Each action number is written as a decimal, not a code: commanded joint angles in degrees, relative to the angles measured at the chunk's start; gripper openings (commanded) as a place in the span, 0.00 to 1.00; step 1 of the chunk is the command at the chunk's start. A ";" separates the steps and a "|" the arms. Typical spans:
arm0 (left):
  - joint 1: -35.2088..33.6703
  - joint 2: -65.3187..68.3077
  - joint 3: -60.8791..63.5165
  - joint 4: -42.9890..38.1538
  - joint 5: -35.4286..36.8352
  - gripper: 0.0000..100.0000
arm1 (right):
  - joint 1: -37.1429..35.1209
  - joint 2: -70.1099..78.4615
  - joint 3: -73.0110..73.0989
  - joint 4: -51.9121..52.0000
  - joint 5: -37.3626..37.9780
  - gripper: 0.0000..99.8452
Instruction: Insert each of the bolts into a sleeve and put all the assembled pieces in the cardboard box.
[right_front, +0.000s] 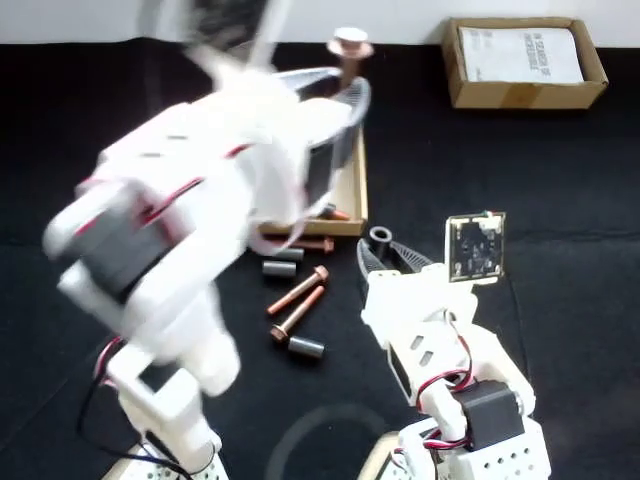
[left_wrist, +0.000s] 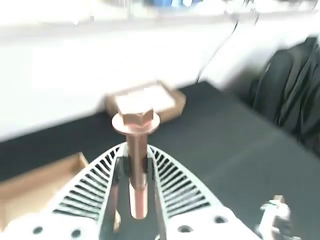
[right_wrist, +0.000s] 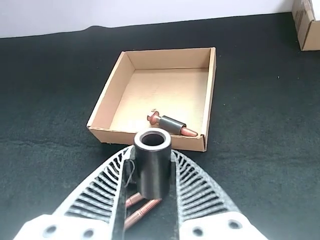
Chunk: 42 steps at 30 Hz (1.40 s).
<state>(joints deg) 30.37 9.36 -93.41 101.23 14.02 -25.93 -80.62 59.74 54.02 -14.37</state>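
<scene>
Left jaws clamped on a bolt (left_wrist: 136, 150), head up, raised beside the cardboard box (right_wrist: 210, 90). Right jaws clamped on a sleeve (right_wrist: 152, 165) near its front wall. One assembled piece (right_wrist: 169, 123) lies inside. Loose bolts (right_front: 298, 290) and sleeves (right_front: 306, 348) lie on the worktop (right_front: 560, 250) between the arms. In the high view, the left arm hides most of the box.

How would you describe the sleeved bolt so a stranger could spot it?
Find the shallow cardboard box on the black table, beside the loose bolts. In one corner lies a copper bolt wearing a dark sleeve. It alone is both sleeved and boxed; the others are bare, outside it.
</scene>
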 joint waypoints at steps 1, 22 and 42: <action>-0.40 -7.60 -0.22 0.26 -0.53 0.01 | -0.22 -0.57 -3.21 0.04 0.00 0.01; -0.04 -39.08 62.02 -13.80 -0.35 0.01 | -0.31 -0.84 0.75 -0.31 0.00 0.01; 8.57 -39.60 101.05 -53.80 -0.18 0.01 | -0.31 -0.57 1.01 -7.60 5.10 0.01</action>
<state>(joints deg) 37.93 -28.88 7.25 49.89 13.85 -25.93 -80.62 60.97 47.78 -9.89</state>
